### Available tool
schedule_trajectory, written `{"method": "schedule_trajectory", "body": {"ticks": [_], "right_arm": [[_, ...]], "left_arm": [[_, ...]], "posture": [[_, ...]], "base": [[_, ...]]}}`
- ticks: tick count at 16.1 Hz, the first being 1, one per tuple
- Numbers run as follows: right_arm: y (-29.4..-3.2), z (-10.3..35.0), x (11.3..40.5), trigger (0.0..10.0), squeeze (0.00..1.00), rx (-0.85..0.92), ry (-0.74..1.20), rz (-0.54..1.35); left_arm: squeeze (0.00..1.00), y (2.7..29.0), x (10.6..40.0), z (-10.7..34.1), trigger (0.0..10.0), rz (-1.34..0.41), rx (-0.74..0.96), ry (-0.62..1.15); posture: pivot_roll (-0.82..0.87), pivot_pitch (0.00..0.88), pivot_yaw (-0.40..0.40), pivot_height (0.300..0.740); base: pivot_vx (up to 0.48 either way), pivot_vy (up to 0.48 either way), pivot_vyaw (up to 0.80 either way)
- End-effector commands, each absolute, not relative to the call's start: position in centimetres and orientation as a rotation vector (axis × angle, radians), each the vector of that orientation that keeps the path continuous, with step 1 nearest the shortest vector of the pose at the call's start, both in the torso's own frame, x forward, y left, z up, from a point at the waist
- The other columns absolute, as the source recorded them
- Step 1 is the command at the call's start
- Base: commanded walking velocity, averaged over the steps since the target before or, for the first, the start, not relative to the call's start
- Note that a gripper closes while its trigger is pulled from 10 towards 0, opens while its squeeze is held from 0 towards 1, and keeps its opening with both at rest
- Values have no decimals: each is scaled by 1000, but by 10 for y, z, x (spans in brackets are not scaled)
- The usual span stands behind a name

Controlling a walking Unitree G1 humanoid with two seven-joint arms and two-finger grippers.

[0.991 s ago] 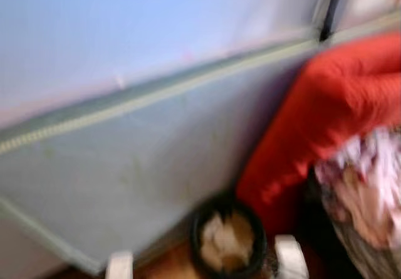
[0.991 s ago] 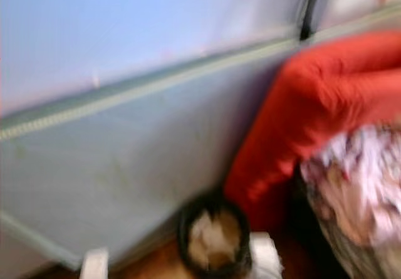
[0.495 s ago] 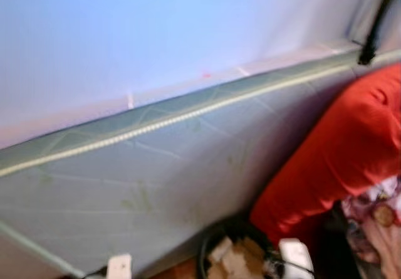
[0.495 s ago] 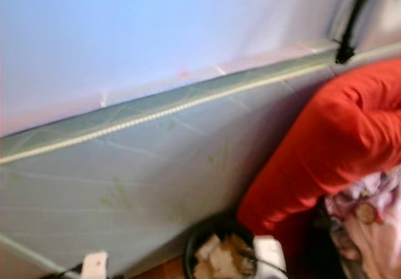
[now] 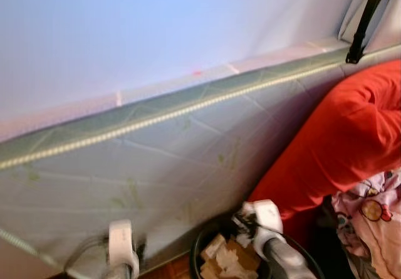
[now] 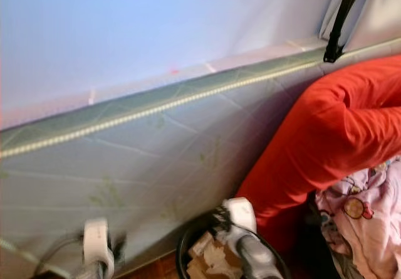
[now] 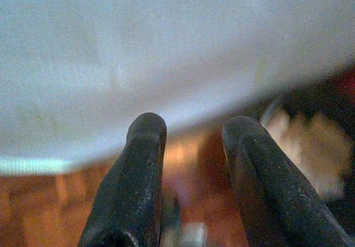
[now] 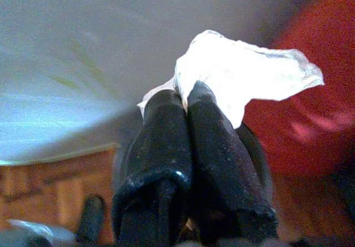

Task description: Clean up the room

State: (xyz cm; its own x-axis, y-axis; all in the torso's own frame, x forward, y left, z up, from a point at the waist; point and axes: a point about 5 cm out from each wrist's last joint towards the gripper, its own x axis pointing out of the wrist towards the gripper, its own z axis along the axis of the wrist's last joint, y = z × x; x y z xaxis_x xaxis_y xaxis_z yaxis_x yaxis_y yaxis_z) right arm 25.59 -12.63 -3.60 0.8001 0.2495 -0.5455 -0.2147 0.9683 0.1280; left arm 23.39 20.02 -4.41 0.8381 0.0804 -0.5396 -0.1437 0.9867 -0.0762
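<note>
- The right gripper [image 8: 191, 100] is seen with its jaws clenched on a crumpled white scrap of tissue or wrapper [image 8: 244, 77], which sticks out past the black fingertips.
- The scrap is held above the round black waste bin [image 5: 203, 254], already partly filled with crumpled brownish paper [image 5: 229, 260].
- The left gripper [image 7: 191, 141] is carried empty, its jaws parted, near the wooden floor [image 7: 33, 202] beside the bin.
- Behind the bin a pale green quilted mattress [image 5: 156, 166] stands on edge; a red cloth [image 5: 338, 141] and a pink printed fabric [image 5: 369, 210] lie to the right.
- A miss is judged possible: if the scrap is released before it is centred over the bin, so light a piece could drift onto the floor or red cloth, or cling to a fingertip.
</note>
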Motion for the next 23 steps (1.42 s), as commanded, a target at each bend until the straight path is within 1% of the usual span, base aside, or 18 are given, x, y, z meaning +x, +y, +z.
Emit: {"method": "schedule_trajectory", "body": {"ticks": [1,4,5,6,7,9,12,15,17,21,23], "right_arm": [[-128,-30,263,10000,0,76,551,237],[-119,-19,273,10000,0,125,485,254],[-118,-19,273,10000,0,138,483,250],[-118,-19,273,10000,0,135,487,245],[-119,-19,274,10000,0,129,498,223],[-119,-19,274,10000,0,148,499,214],[-115,-19,275,10000,0,185,511,221],[-111,-20,274,10000,0,202,530,220],[-105,-27,266,10000,0,199,570,239],[-101,-33,258,10000,0,210,596,250],[-102,-35,256,10000,0,208,608,248]], "left_arm": [[0,204,238,-39,10000,131,-122,517],[0,202,250,-25,10000,126,-132,412],[0,202,252,-23,10000,124,-133,390],[0,202,253,-21,10000,124,-136,365],[0,201,255,-14,10000,120,-135,301],[0,201,256,-9,10000,112,-131,264],[0,192,265,10,10000,94,-132,149],[0,193,265,22,10000,108,-128,99],[0,190,262,32,10000,103,-128,65],[0,184,245,24,10000,95,-124,113],[0,177,242,32,10000,81,-136,115]], "posture": [[84,73,-25,740],[112,118,-33,740],[112,118,-33,740],[125,136,-34,740],[132,153,-33,740],[135,163,-33,740],[160,197,-40,740],[174,213,-42,740],[191,228,-47,740],[200,243,-44,740],[212,251,-43,740]], "base": [[0,0,0],[0,0,0],[0,0,0],[0,0,0],[0,0,0],[0,0,0],[0,0,0],[0,0,0],[0,0,0],[0,0,0],[0,0,0]]}}
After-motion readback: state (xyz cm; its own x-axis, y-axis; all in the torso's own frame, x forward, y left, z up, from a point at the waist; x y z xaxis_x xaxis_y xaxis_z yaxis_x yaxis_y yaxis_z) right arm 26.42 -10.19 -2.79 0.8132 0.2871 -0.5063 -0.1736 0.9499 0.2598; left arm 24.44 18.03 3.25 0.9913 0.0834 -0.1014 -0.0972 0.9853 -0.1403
